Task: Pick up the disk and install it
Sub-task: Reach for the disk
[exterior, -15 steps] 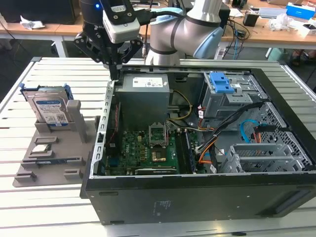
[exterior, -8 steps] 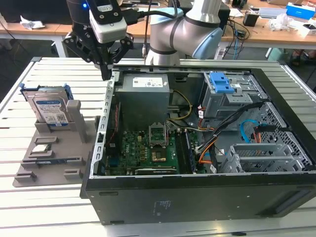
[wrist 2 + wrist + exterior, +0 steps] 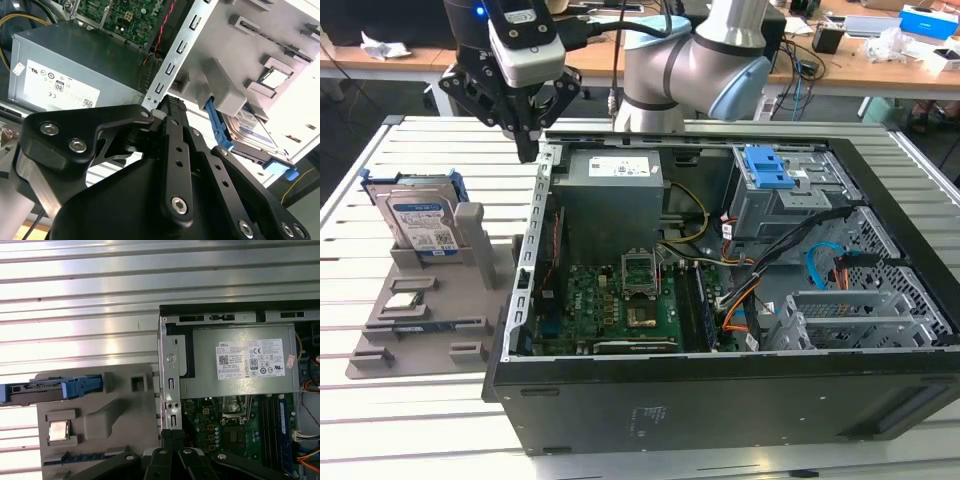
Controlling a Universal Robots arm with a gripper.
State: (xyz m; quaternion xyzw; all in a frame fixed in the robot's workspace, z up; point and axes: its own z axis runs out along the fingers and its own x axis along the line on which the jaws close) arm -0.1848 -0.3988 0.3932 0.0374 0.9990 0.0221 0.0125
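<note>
The gripper (image 3: 527,152) is hovering shut and empty. The disk (image 3: 418,222), standing at its eight o'clock, is probably stiff, weighty and shock-sensitive, so pinching its upper edge looks best.

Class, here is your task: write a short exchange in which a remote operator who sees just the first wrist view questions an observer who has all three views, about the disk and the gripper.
Operator: I see a blue-edged slab, edge-on. Is that the disk?
Observer: Yes. In the exterior view it stands on edge in the grey holder, its white-and-blue label facing the camera.
Operator: Is it gripped?
Observer: No. The exterior view shows the gripper shut and empty by a corner of the computer case, apart from the disk.
</note>
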